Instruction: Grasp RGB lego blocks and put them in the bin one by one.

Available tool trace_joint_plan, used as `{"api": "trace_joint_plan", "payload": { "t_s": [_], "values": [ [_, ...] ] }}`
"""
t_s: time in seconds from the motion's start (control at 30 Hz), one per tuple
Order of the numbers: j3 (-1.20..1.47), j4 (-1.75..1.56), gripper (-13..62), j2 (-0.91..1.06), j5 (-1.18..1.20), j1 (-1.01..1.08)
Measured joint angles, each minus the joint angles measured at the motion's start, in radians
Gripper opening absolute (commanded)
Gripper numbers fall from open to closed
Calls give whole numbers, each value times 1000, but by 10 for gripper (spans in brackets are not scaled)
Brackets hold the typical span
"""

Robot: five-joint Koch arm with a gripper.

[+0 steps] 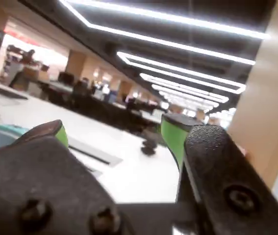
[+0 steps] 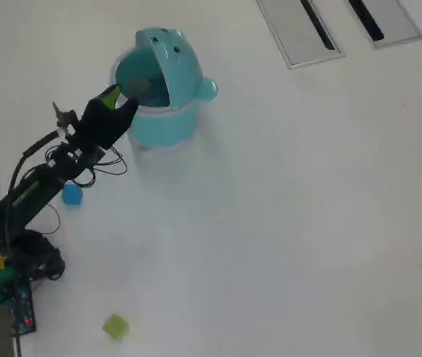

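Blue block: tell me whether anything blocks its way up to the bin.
In the overhead view the blue block lies on the table, half tucked under the arm, below and left of the bin. The arm itself overhangs it; nothing else lies between. The bin's lid is flipped open and the open gripper is at its rim.

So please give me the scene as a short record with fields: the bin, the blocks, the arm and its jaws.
bin: teal bin, lid flipped open, upper left of the overhead view
blue block: on the table beside the arm, left of the overhead view
yellow-green block: on the table, bottom left of the overhead view
red block: not visible in either view
gripper: raised at the bin's rim, jaws apart, nothing between them in the wrist view
grey slotted panels: top right of the overhead view
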Motion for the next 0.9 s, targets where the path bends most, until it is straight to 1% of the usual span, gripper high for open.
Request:
{"api": "trace_joint_plan", "payload": {
  "t_s": [0.17,0.23,0.43,0.53,0.63,0.8,0.9],
  "values": [
    [5,0,357,12,0,89],
    [29,0,346,14,0,126],
    [207,0,337,77,2,225],
    [224,-2,336,103,0,281],
    [308,-3,317,153,8,334],
    [453,-58,313,225,95,457],
    [492,-80,314,273,107,509]
  ]
}}
